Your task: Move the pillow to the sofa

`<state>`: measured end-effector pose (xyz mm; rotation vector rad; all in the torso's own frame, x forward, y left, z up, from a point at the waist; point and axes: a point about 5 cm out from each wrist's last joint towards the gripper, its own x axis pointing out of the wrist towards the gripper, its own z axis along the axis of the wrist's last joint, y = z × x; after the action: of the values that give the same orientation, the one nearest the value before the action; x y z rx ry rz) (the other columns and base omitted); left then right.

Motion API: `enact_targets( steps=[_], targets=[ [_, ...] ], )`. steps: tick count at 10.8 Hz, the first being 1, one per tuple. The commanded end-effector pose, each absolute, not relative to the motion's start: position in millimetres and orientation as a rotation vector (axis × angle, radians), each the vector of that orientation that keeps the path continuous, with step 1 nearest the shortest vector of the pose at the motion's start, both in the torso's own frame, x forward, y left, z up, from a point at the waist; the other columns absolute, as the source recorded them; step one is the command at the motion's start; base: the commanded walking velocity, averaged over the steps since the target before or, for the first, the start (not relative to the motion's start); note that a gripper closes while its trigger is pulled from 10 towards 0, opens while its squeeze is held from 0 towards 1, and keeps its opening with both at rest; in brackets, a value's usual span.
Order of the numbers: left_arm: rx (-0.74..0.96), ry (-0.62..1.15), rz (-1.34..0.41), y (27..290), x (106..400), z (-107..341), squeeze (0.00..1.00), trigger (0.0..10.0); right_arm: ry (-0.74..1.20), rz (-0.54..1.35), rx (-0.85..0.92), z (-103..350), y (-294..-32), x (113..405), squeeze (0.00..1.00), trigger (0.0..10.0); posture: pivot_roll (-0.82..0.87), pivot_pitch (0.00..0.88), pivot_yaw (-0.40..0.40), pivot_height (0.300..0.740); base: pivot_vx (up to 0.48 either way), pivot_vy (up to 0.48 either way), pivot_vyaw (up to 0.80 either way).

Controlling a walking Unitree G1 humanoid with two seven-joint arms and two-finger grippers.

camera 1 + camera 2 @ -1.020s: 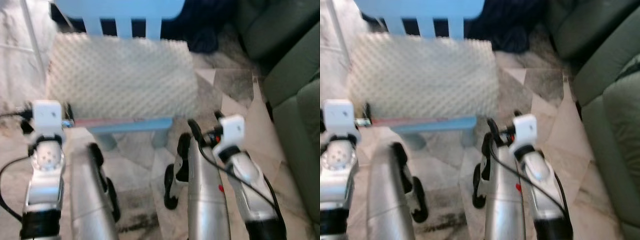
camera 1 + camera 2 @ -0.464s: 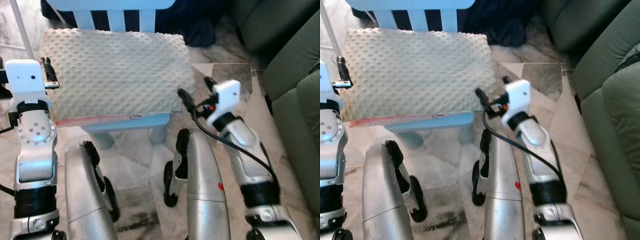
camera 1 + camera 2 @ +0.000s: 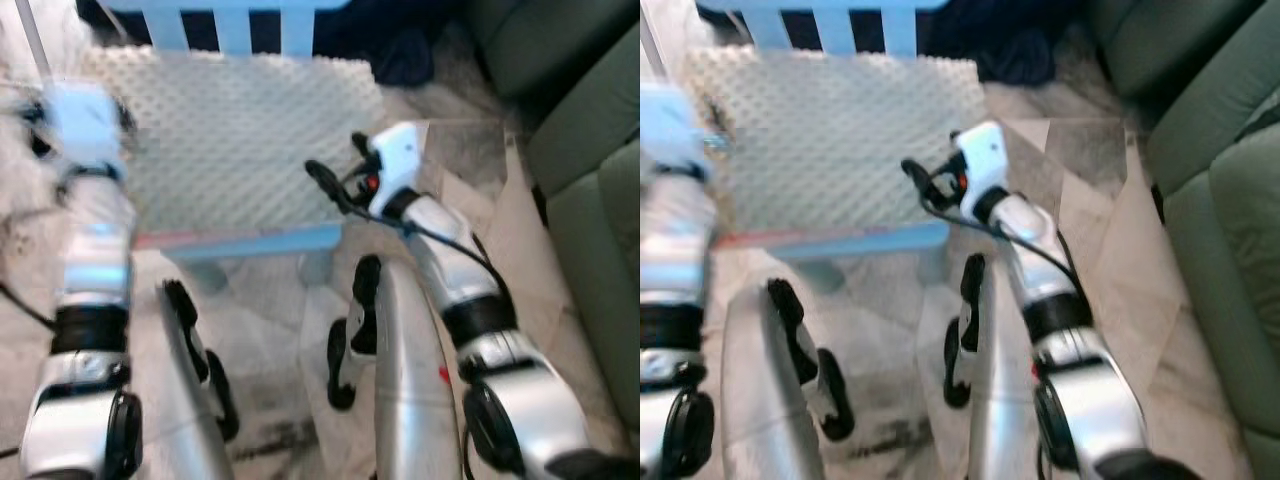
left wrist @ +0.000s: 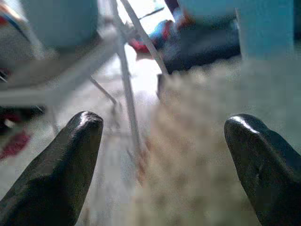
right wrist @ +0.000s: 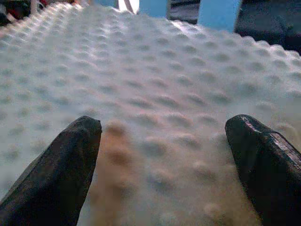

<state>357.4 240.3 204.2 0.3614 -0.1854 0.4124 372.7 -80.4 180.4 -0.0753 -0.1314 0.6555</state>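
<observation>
On blue chair (image 3: 250, 240), lying flat: pillow (image 3: 240, 130), white, covered in raised bumps. Flanking its edges: left gripper (image 4: 160, 155) and right gripper (image 5: 164, 155), fingers spread apart, gripping nothing.

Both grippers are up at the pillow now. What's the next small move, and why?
Probably ease both open grippers inward until they meet the pillow ends. The right gripper hovers open over its bumpy surface, the left gripper straddles its left edge, and it lies on the blue chair, ungripped.
</observation>
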Motion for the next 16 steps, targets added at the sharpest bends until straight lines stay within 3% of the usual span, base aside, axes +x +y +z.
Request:
enact_targets(
  steps=[1,2,3,7,16],
  targets=[
    [0.350,-0.157,0.391,239.3,360.2,193.3,0.00,10.0,-0.090,0.642,-0.081,168.3,-79.1,373.1,0.00,10.0,-0.03,0.447,-0.098,0.461,0.000,0.000,0.00],
    [0.303,-0.086,0.366,238.5,363.9,176.9,0.00,10.0,-0.027,0.613,-0.079,156.5,-75.9,374.8,0.00,10.0,-0.03,0.450,-0.098,0.461,0.000,0.000,0.00],
    [0.318,-0.045,0.322,235.3,366.1,158.6,0.00,0.0,0.031,0.603,-0.042,139.3,-73.7,372.2,0.00,0.0,-0.02,0.451,-0.100,0.461,0.000,0.000,0.00],
    [0.322,0.030,0.292,236.2,361.4,126.8,0.00,0.0,0.112,0.592,0.027,115.9,-71.4,366.4,0.00,0.0,-0.03,0.463,-0.103,0.461,0.000,0.000,0.00],
    [0.320,0.019,0.279,232.9,361.1,121.5,0.00,0.0,0.135,0.550,0.065,106.6,-84.1,364.8,0.00,0.0,-0.05,0.486,-0.108,0.461,0.000,0.000,0.00]
  ],
)
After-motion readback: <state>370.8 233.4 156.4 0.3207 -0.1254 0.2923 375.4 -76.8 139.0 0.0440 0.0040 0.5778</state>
